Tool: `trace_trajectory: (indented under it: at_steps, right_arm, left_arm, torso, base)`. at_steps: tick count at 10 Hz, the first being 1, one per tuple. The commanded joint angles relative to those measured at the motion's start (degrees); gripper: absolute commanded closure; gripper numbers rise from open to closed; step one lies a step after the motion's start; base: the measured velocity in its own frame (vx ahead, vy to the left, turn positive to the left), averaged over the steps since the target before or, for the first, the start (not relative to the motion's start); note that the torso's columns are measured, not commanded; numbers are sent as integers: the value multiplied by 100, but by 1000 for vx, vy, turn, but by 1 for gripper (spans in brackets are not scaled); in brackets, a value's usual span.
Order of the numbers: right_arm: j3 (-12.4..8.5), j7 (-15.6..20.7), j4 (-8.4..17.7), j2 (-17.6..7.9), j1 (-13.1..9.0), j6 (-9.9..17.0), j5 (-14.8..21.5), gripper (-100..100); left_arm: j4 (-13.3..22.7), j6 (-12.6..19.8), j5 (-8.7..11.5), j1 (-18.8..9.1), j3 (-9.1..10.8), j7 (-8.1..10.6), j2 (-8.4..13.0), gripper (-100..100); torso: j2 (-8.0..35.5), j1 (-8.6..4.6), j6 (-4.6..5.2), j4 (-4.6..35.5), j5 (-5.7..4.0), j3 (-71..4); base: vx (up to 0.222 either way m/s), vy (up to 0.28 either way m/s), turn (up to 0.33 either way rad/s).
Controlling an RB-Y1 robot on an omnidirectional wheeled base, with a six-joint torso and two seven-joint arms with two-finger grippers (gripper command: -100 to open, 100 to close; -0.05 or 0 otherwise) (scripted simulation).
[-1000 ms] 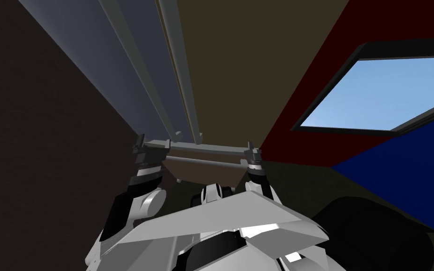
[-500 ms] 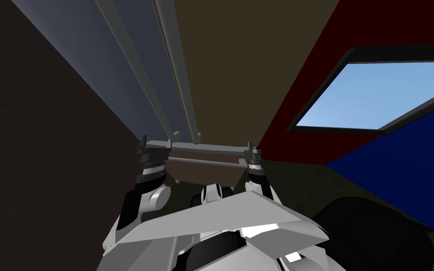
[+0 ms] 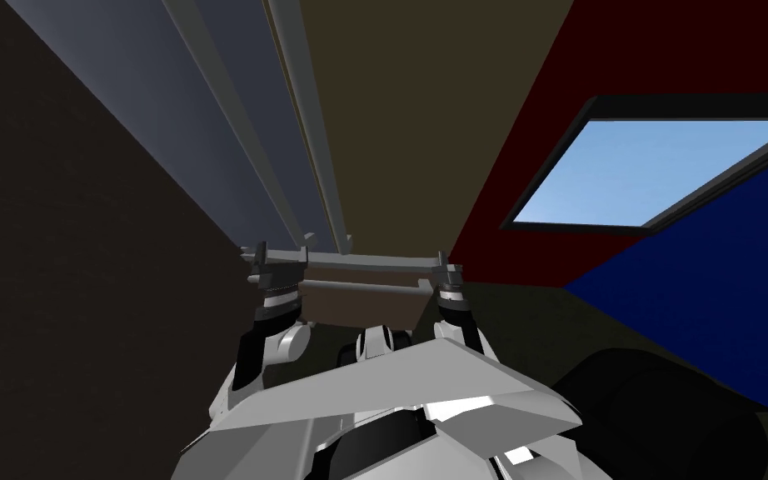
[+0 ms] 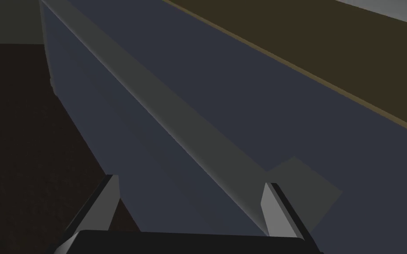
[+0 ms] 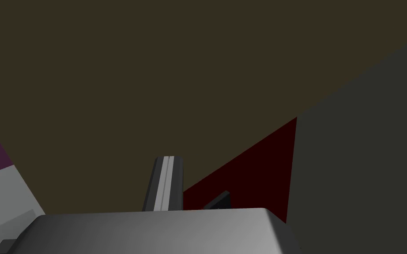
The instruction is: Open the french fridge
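Fridge door (image 4: 242, 88) smooth, matt; handle (image 4: 154, 96) dull, smooth.

A window (image 3: 649, 171), framed in black and showing pale blue sky, is set in a dark red wall (image 3: 541, 108). A deep blue wall (image 3: 732, 283) is joined to the red one beside the window. A dark brown surface (image 3: 82, 292) is seen at far left. A dim olive floor (image 3: 541, 325) is seen below the red wall, with a black rounded mass (image 3: 665, 417) upon it.
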Motion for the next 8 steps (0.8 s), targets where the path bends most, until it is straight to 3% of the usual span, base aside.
trace_trajectory:
  at_steps: [1,8]
  right_arm:
    - [0,0,0,0,0,0,0,0]
    - [0,0,0,0,0,0,0,0]
  left_arm:
    - [375,-389,-61,-169,-110,-11,-11,-100]
    - [1502,-1513,-247,-649,-355,-97,-92,-100]
  torso:
    - [10,26,-22,4,10,8]
    - [60,61,-47,20,23,41]
  base:
    - [3,-31,-107]
    - [-12,-15,-84]
